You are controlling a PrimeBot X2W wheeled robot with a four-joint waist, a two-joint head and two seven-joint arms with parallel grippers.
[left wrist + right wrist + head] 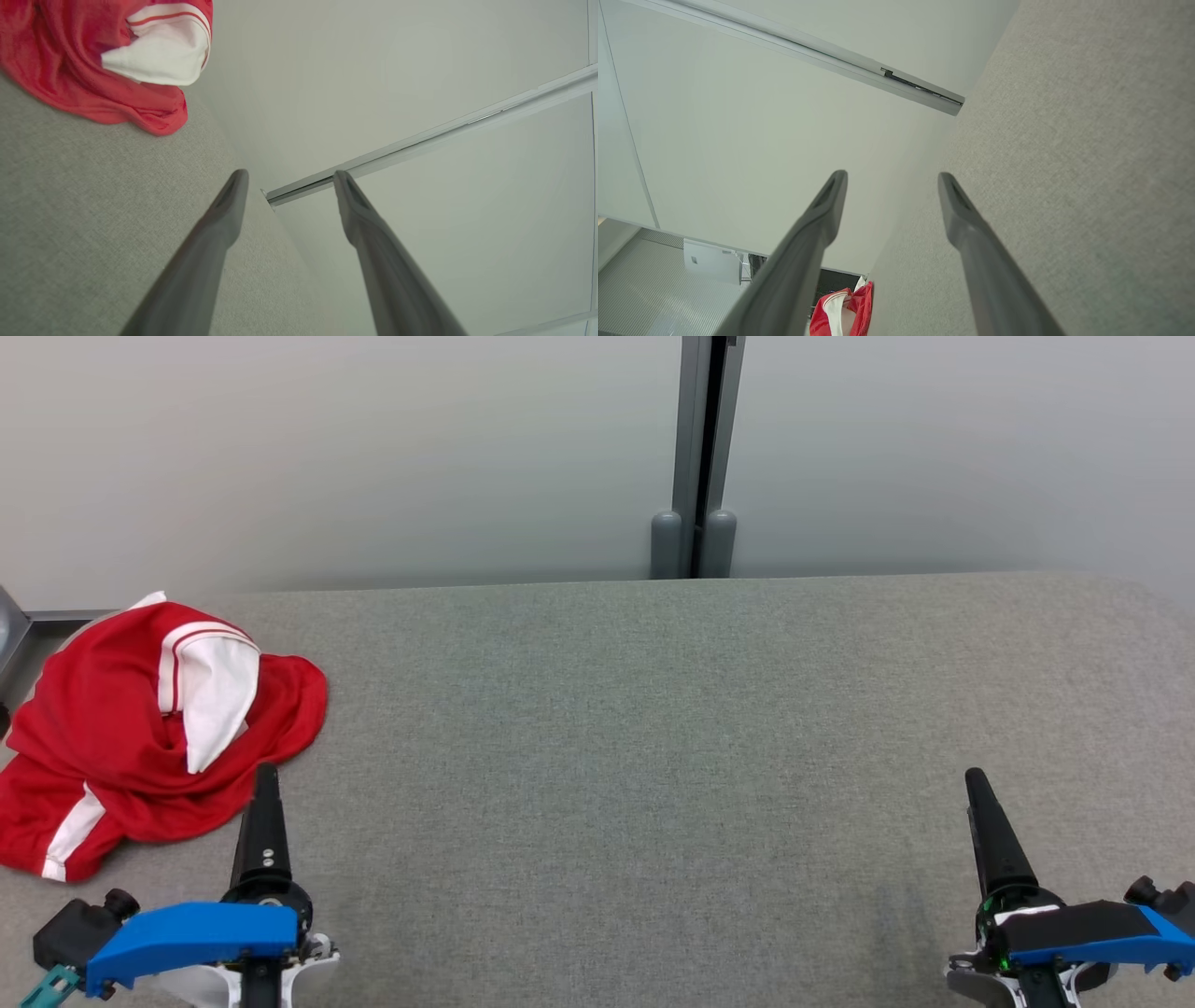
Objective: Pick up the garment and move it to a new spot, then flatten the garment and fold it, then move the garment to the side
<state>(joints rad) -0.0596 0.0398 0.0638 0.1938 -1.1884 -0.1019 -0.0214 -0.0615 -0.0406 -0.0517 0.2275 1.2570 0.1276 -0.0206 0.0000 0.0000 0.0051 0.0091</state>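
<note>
Found garment [140, 737] heaped at the left edge of the worktop [653, 756], toward the far corner, unflattened and unfolded. Held left pincer [289, 179] spread and empty just beside it, probably ready for the pick-up. Parked right pincer [892, 179] spread, empty, by the near right corner, well apart, likely awaiting the flattening.

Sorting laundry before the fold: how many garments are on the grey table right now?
1: a crumpled red and white garment at the left edge of the table. Anything lying beneath it would be hidden.
</note>
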